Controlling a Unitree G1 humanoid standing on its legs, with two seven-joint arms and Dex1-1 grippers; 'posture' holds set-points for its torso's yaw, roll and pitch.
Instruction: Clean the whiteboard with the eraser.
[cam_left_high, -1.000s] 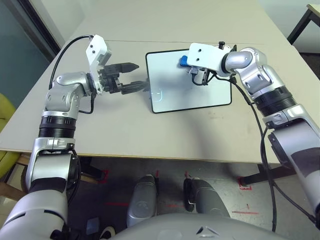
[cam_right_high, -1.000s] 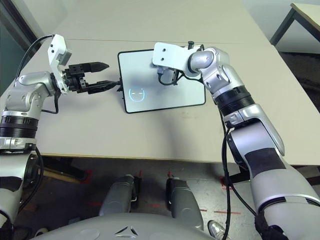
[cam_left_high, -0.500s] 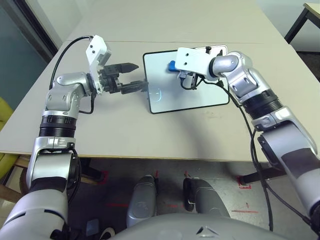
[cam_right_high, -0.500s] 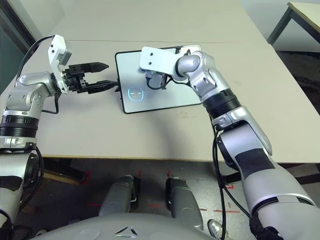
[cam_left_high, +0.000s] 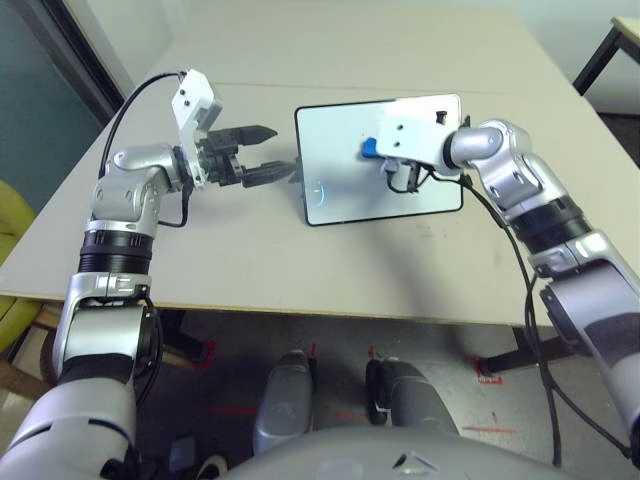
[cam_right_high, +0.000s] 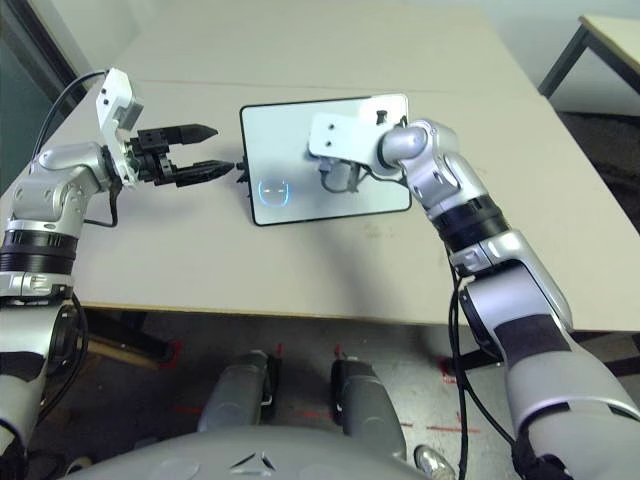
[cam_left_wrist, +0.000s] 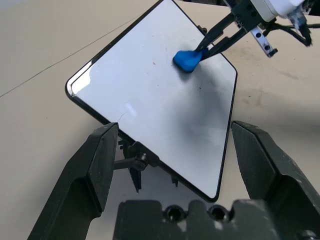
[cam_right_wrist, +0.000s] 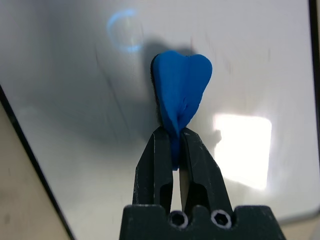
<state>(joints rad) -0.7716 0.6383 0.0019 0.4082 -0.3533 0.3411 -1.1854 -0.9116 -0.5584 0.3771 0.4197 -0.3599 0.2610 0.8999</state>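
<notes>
The whiteboard (cam_left_high: 345, 195) lies propped on the table in front of me, its black-framed white face nearly blank apart from faint specks. My right gripper (cam_left_high: 380, 154) reaches over the board's upper middle and is shut on the eraser (cam_left_high: 369, 149), a small blue block pressed against the white face. In the right wrist view the two fingers (cam_right_wrist: 156, 160) pinch the eraser (cam_right_wrist: 181, 85) at its near end. My left gripper (cam_left_high: 272, 152) is open at the board's left end. Its fingers (cam_left_wrist: 97, 165) stand wide on either side of the board's stand legs (cam_left_wrist: 137, 162).
The beige table (cam_left_high: 250, 260) has bare room in front of and behind the board. A black cable (cam_left_high: 515, 250) trails along my right arm. A dark table leg (cam_left_high: 600, 45) stands at the far right, and a yellow chair (cam_left_high: 10, 230) sits off the table's left edge.
The right gripper carried the eraser left across the board, then back to the right and a little nearer to me. The left gripper stayed in place.
</notes>
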